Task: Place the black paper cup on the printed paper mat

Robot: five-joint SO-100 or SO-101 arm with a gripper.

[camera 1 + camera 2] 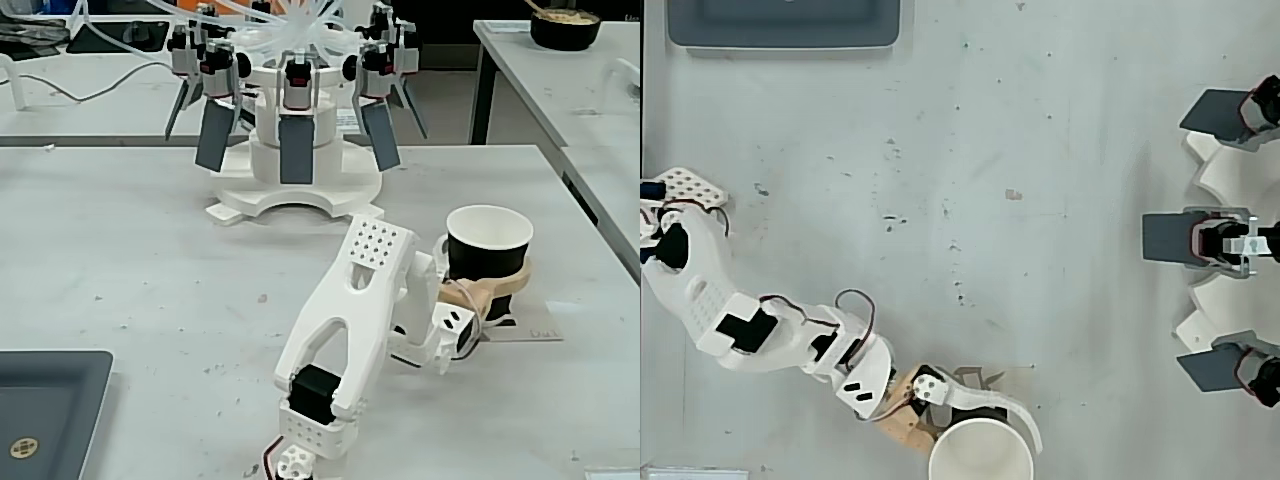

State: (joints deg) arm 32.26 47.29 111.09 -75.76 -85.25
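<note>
The black paper cup [490, 240] stands upright at the right of the table in the fixed view; from overhead only its white inside [980, 458] shows, at the bottom edge. My gripper [485, 268] [975, 428] is shut on the cup, a tan finger [500, 285] curving round its front and a white finger [1012, 408] round its far side. A strip of the printed paper mat [528, 328] [985, 380] shows directly under and beside the cup. The tan finger leaves the cup's base in view, and it rests on the mat.
A dark grey tray [45, 400] [785, 25] lies at the near left in the fixed view. A white fixture with several dark-padded arms [295, 150] [1225, 240] stands at the back. A dark bowl [565, 28] sits on another table. The table's right edge runs close to the cup.
</note>
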